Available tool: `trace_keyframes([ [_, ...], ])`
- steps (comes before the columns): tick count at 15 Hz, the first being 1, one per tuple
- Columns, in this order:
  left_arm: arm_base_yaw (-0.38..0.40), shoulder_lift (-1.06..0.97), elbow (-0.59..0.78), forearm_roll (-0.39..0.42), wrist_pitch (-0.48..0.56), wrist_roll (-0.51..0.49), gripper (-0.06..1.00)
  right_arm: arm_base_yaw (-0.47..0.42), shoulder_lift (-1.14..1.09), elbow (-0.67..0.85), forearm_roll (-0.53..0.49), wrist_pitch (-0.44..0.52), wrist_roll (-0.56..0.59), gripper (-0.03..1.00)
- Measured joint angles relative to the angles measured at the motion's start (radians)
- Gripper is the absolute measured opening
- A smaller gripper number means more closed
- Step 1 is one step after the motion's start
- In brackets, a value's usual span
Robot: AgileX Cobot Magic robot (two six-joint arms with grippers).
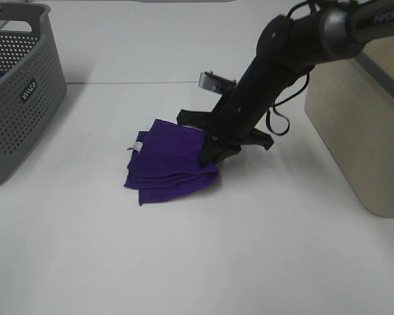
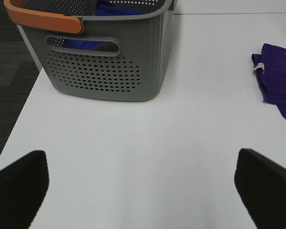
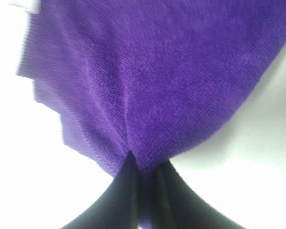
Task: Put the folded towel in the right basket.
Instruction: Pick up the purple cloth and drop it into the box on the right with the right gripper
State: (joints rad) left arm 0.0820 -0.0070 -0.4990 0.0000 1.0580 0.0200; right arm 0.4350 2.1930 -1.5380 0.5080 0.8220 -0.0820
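A folded purple towel point(image 1: 164, 161) with a small white tag lies on the white table near the middle. My right gripper point(image 1: 209, 157) reaches down from the upper right and is shut on the towel's right edge. In the right wrist view the two black fingers point(image 3: 121, 191) pinch the bunched purple cloth point(image 3: 148, 86). The towel also shows at the edge of the left wrist view point(image 2: 279, 78). My left gripper point(image 2: 143, 183) is open and empty above bare table, its fingertips point(image 2: 19, 183) wide apart. A beige basket point(image 1: 361, 125) stands at the right edge.
A grey perforated basket point(image 1: 16, 92) with an orange handle stands at the far left, with blue cloth inside it in the left wrist view point(image 2: 105, 52). The table's left edge drops to a dark floor point(image 2: 7, 67).
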Motion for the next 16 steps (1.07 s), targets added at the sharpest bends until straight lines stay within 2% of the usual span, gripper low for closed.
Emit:
trace_keyframes([
  [2, 0.000, 0.000, 0.000, 0.000, 0.000, 0.000, 0.99, 0.000, -0.120, 0.000, -0.077, 0.048, 0.046, 0.04],
  [6, 0.000, 0.000, 0.000, 0.000, 0.000, 0.000, 0.99, 0.000, -0.363, -0.010, -0.146, 0.121, 0.056, 0.04],
  [9, 0.000, 0.000, 0.000, 0.000, 0.000, 0.000, 0.99, -0.014, -0.456, -0.131, -0.267, 0.190, 0.082, 0.04],
  [12, 0.000, 0.000, 0.000, 0.000, 0.000, 0.000, 0.99, -0.134, -0.458, -0.272, -0.368, 0.241, 0.107, 0.04],
  [16, 0.000, 0.000, 0.000, 0.000, 0.000, 0.000, 0.99, -0.321, -0.437, -0.383, -0.377, 0.207, 0.102, 0.04],
])
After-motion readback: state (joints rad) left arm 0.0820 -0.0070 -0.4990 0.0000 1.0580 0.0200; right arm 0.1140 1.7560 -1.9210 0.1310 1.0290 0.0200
